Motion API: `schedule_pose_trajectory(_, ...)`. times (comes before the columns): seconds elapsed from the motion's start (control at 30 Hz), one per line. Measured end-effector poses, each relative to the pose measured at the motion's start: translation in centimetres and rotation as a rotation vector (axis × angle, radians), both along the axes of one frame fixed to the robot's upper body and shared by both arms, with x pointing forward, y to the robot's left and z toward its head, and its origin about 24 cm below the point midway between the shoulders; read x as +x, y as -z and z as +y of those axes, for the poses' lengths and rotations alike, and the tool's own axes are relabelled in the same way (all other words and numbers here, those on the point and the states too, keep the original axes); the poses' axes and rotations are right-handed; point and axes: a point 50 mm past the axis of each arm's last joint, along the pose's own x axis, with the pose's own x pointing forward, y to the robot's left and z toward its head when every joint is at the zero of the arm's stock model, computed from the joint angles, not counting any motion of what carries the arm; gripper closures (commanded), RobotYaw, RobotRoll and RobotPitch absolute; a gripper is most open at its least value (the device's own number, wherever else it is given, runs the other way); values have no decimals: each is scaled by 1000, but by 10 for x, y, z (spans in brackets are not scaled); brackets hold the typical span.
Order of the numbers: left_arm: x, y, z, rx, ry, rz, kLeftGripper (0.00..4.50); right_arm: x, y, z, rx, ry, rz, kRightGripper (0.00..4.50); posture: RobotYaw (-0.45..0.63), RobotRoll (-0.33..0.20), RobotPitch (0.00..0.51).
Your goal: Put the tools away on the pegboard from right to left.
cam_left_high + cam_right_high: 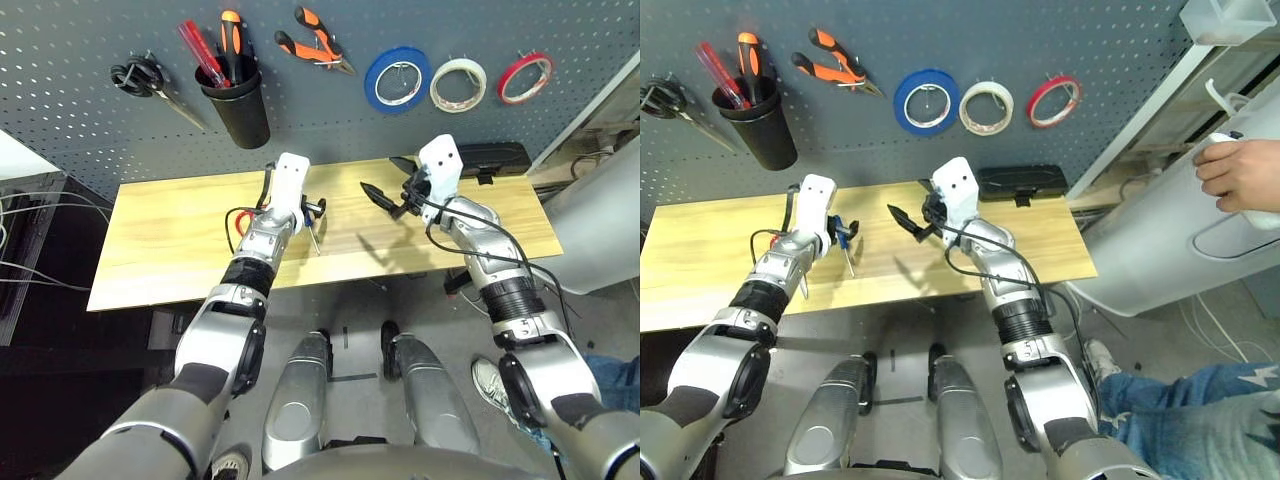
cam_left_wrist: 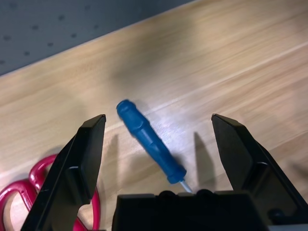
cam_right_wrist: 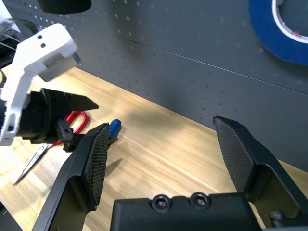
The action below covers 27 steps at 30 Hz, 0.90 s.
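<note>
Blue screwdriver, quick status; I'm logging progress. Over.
Left tool open above blue screwdriver; right tool open, empty. Red-handled scissors lie close beside the screwdriver.

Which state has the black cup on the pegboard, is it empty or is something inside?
Not empty: the cup holds a red tool and an orange-and-black handle, both standing out of its top.
</note>
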Motion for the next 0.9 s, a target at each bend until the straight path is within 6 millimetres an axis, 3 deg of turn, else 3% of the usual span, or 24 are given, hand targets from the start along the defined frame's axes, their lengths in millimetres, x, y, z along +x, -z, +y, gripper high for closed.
schedule_pose_trajectory(0.37, 6, -2, -6, -30, -58, 54, 0, -4, 2, 1, -9, -8, 7, 44, 44, 0, 306)
schedule_pose_trajectory(0.9, -3, 18, -2, 11, -94, 135, 0, -12, -5, 6, -11, -6, -1, 44, -73, 0, 310)
